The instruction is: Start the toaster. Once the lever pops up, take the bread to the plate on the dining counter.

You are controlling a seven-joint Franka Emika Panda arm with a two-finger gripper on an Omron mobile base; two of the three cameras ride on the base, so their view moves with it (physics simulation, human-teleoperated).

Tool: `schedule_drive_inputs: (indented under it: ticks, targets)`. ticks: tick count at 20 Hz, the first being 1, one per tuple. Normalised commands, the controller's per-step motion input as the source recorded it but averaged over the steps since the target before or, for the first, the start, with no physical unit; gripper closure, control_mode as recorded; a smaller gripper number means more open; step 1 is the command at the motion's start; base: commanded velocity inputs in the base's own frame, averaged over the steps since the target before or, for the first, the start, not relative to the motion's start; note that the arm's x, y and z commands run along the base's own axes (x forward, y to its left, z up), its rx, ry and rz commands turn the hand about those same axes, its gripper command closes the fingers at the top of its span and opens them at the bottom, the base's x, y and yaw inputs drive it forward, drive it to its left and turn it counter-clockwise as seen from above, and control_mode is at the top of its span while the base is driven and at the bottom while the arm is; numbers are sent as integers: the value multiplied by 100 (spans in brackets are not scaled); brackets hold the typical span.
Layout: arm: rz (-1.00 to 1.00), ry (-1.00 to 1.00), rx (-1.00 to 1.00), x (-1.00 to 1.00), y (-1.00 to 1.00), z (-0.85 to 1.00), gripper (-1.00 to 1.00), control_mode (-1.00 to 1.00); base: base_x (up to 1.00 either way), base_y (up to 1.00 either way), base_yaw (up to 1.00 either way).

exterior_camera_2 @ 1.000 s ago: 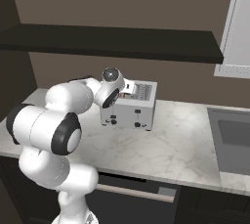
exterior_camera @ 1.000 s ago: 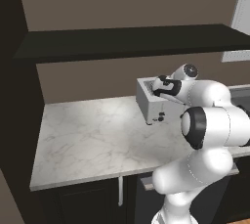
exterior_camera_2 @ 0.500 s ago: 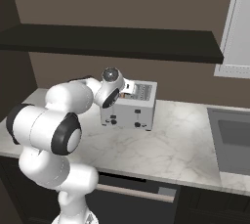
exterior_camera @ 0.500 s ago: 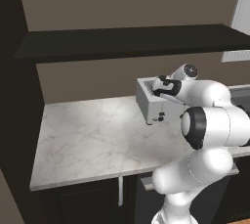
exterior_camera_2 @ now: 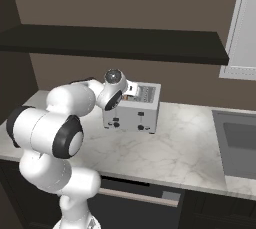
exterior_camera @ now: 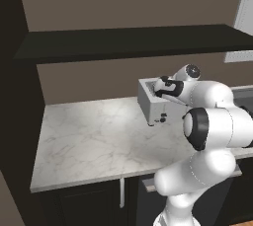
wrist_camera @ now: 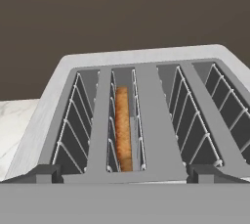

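The boxy silver-grey metal four-slot toaster [exterior_camera_2: 132,107] stands on the pale grey-veined marble worktop [exterior_camera_2: 175,150]. The dark two-finger gripper [wrist_camera: 125,173], jaws fully spread and empty, hovers above its slots. The tan-brown toast slice [wrist_camera: 123,127] sits in the second slot, at 12 o'clock from the fingertips [wrist_camera: 45,173].

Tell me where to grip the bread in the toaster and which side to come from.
Grip the bread by its exposed top edge, coming straight down from above the toaster. It stands on edge in the second slot from the left in the hand view; wire guides block its faces, so probably pinch across its thin width.
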Motion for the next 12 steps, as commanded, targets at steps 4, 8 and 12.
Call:
schedule_drive_inputs:
  ticks: [4, 8, 12]
  targets:
    - [0, 0, 0, 0, 0, 0, -100, -100, 0, 0, 0]
    - [0, 0, 0, 0, 0, 0, -100, -100, 0, 0, 0]
    - [0, 0, 0, 0, 0, 0, -100, -100, 0, 0, 0]
